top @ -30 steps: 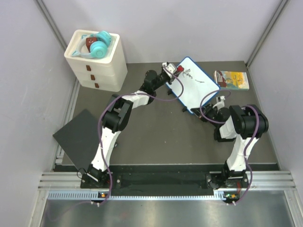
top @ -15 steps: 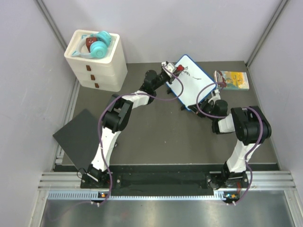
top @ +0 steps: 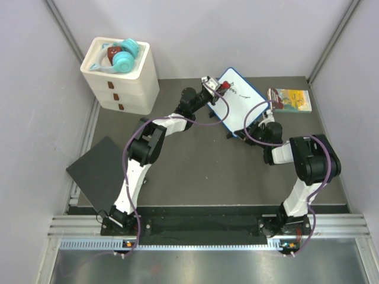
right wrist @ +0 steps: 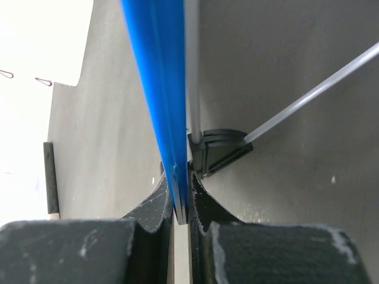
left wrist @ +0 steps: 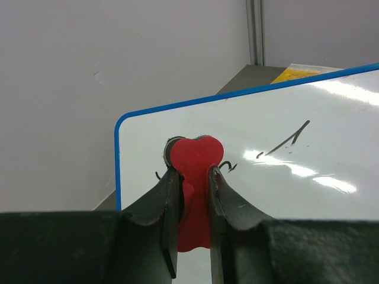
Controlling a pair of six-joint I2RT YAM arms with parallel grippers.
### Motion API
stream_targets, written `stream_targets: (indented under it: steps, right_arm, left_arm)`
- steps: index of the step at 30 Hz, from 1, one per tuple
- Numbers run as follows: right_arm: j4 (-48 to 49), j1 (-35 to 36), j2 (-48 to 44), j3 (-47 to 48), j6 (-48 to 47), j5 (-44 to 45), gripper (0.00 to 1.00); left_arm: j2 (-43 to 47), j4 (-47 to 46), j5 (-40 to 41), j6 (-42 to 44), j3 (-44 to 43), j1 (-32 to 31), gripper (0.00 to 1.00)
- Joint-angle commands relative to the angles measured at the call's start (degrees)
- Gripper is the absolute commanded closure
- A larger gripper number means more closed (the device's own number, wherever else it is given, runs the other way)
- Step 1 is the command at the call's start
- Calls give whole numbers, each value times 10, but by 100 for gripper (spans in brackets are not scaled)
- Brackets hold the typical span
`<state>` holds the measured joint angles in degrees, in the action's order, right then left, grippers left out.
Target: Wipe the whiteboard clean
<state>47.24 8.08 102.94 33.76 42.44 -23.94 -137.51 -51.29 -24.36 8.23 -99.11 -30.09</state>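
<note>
Versus one second earlier, the right arm has extended forward and the whiteboard (top: 240, 106) has shifted slightly left. The right gripper (right wrist: 180, 190) is clamped on its blue rim (right wrist: 157, 89). The left arm is stretched far out; the left gripper (left wrist: 193, 177) grasps a red heart-shaped eraser (left wrist: 193, 158), with the board face directly ahead.

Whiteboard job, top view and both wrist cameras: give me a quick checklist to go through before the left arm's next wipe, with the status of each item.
1. Right gripper clamped on the whiteboard: ok, jaws shut on its blue rim.
2. Left gripper holding the red heart-shaped eraser: ok, jaws shut on it.
3. Eraser pressed against the board's face: cannot tell; it sits in front of the board near one corner.
4. Board clean: not ok, black marks show on it.
5. Colourful book clear of the board: cannot tell; the board's corner looks very near it in the top view.
</note>
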Motion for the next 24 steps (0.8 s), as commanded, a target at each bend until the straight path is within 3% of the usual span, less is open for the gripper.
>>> stream_targets:
  steps: [1, 11, 18, 24]
  right_arm:
    - [-167, 15, -2, -40, -17, 19, 100]
    - [-154, 23, -30, -92, -5, 23, 100]
    - [-161, 69, -58, -120, -24, 73, 100]
    - [-60, 83, 22, -151, -11, 65, 100]
  left_arm:
    - [8, -33, 4, -9, -22, 2, 100]
    - [14, -34, 3, -20, -22, 2, 100]
    - [12, -26, 3, -28, -28, 1, 100]
    - [1, 8, -10, -17, -44, -1, 100]
